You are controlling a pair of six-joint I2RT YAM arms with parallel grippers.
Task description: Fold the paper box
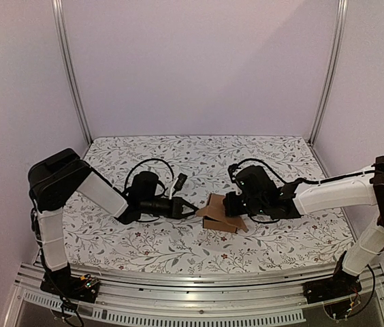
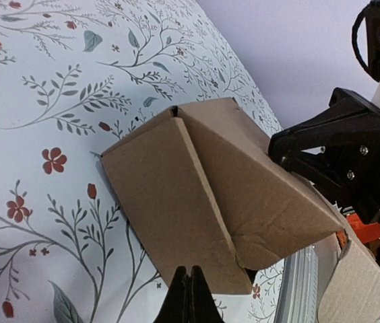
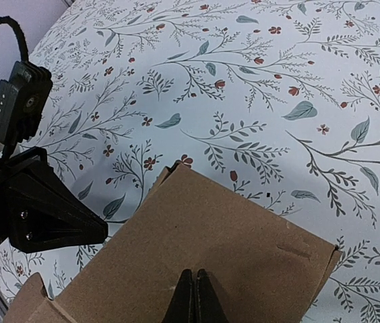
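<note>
From above, the paper box [image 1: 220,214] sits on the flowered table [image 1: 178,153], midway between its side edges and nearer the near edge. The left gripper [image 1: 194,210] and right gripper [image 1: 229,204] meet it from opposite sides, apparently to brace it while a panel is creased.

In the left wrist view, the fingers are pressed together with nothing between them, tips at the box's lower edge. The plain brown card stands half-raised, two panels meeting along a ridge.

In the right wrist view, those jaws are closed too, tips against a broad flat panel, probably nudging it over.
</note>
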